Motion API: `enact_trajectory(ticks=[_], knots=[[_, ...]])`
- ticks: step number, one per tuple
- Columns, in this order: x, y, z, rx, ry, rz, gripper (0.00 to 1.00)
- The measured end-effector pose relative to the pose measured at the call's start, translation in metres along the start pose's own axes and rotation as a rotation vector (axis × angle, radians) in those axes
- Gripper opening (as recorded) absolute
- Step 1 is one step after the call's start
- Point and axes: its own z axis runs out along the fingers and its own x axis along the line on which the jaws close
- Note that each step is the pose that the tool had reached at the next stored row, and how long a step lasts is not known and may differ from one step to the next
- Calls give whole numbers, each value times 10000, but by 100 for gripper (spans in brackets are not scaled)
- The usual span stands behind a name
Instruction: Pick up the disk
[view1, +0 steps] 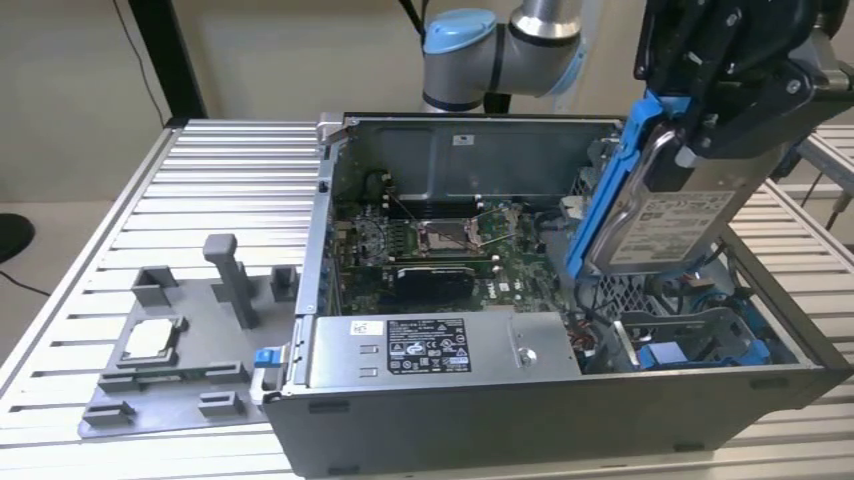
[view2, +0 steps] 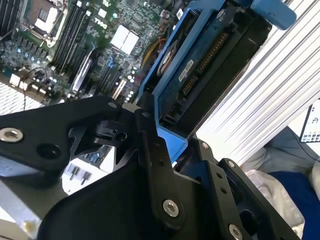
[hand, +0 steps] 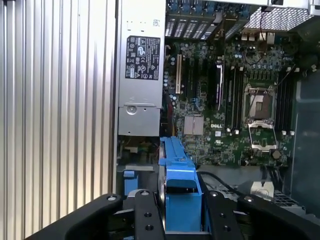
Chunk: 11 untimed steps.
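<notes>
Gripper (view1: 727, 125) clamps the disk (view1: 667, 215) w/ jaws closed on its upper end — the disk hangs nearly upright, tilted, lifted above the open PC case (view1: 534, 400), over the drive bay at the exterior view's right. Blue rail (view1: 607, 190) runs down its edge. In both wrist views the motherboard (hand: 235, 100) lies below; black fingers (hand: 147, 220) flank the blue carrier. A grey fixture (view1: 174, 340) sits on the table (view1: 227, 170) beside the case.

The disk (view1: 674, 215) is a flat silver drive with a white printed label and blue rails along its edges. It hangs tilted, nearly on edge, at the upper right of the exterior view.
</notes>
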Motion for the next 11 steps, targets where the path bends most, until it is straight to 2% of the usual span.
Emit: enact_trajectory(ticks=[11], knots=[[144, -285, 10, 0, 0, 0, 0]])
